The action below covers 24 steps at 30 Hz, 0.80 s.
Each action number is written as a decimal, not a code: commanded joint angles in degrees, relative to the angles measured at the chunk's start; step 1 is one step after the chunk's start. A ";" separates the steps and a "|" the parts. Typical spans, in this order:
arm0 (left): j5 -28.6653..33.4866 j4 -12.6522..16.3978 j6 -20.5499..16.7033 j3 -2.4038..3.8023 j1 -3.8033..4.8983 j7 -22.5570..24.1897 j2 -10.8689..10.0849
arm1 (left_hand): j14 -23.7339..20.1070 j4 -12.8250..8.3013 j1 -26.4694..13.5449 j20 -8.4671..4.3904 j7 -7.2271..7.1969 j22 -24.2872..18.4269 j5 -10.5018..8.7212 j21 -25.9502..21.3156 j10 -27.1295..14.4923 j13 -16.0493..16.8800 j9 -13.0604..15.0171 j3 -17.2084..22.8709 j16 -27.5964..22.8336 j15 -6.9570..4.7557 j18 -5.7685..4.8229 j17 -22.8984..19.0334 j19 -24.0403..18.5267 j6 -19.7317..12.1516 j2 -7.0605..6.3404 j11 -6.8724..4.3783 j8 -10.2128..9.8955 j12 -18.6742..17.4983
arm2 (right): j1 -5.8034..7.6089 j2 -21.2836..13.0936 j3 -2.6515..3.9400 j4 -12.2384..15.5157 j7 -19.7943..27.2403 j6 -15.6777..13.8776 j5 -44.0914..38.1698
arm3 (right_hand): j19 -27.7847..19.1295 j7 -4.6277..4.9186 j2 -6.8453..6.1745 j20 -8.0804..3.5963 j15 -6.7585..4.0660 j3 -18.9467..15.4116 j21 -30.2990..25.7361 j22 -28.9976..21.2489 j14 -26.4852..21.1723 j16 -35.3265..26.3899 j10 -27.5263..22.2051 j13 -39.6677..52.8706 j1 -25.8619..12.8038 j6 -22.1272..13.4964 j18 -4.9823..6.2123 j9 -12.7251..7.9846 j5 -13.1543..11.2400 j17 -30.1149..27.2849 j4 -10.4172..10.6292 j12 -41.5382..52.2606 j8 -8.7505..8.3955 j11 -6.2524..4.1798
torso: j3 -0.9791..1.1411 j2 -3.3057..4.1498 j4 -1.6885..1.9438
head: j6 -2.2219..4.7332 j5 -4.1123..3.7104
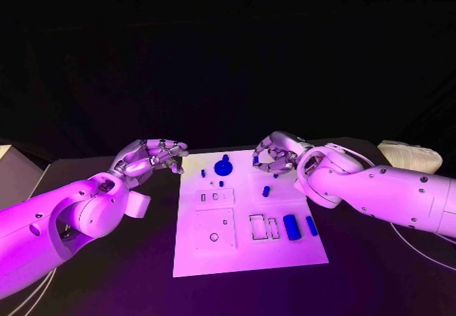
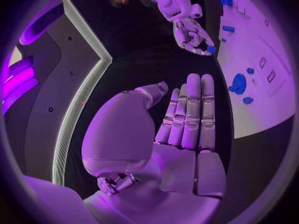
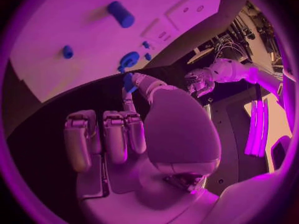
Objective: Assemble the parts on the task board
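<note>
Right hand [image 1: 277,153] at the board's [image 1: 285,247] far right corner, pinching a small blue part [image 3: 129,81]. Left hand [image 1: 150,157] just off the board's far left corner, fingers slightly bent, together, holding nothing.

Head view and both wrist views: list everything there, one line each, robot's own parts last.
White rectangular task board: one, middle of the black table.
Blue round gear-like part: one, far end of the board.
Blue cylinder part: one, large, right side of the board, beside a slimmer blue bar.
Small blue peg: one, on the board between the round part and the cylinder.
Small blue pin: one, near the board's far left edge.
Pale ribbed object: one, far right of the table; cannot tell what it is.
Left hand: fingers slightly bent, holds nothing, beside the board's far left corner.
Right hand: over the board's far right corner, pinches a small blue piece.
</note>
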 commanded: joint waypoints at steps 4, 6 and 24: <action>-0.08 0.09 0.57 0.03 0.03 -0.33 0.30 | -0.58 -0.30 -0.21 0.11 -0.05 0.12 -0.09 0.30 -0.21 0.07 0.07 0.21 0.24 -0.02 0.68 0.07 -0.48 -0.42 0.09 -0.06 -0.34 -0.22 | -0.84 3.10 -0.59 2.81 -9.14 0.18 -5.09 | 5.99 -0.11 -0.03 -0.24 -0.44 0.10 0.26 15.06 6.07 0.36 5.87 15.05 0.48 0.00 -0.82 0.53 0.42 15.08 -0.38 0.20 0.22 -0.26 | -0.14 0.03 0.04 | -0.46 1.08; -0.08 0.13 0.48 0.03 0.03 -0.45 0.34 | -0.58 -0.30 -0.21 0.11 -0.05 0.12 -0.09 0.30 -0.21 0.07 0.07 0.21 0.24 -0.02 0.68 0.07 -0.48 -0.42 0.09 -0.06 -0.34 -0.22 | -1.33 4.20 -0.79 3.16 -10.74 0.18 -5.83 | 5.99 -0.06 -0.07 -0.23 -0.41 0.11 0.26 15.06 6.07 0.36 5.87 15.05 0.47 -0.08 -0.82 0.53 0.42 15.08 -0.42 0.20 0.20 -0.23 | -0.16 0.08 0.05 | -0.54 1.24; -0.07 -0.06 0.36 0.03 0.04 -0.81 0.69 | -0.58 -0.30 -0.21 0.11 -0.05 0.12 -0.09 0.30 -0.21 0.07 0.07 0.21 0.24 -0.02 0.68 0.07 -0.48 -0.42 0.09 -0.06 -0.34 -0.22 | -5.09 10.76 -1.67 3.08 -19.40 0.19 -13.60 | 5.99 0.16 -0.17 -0.13 -0.18 0.19 0.26 15.06 6.07 0.36 5.87 15.05 0.22 -0.42 -0.82 0.53 0.43 15.08 -0.45 0.20 0.15 -0.10 | -0.05 0.21 0.09 | -1.38 1.67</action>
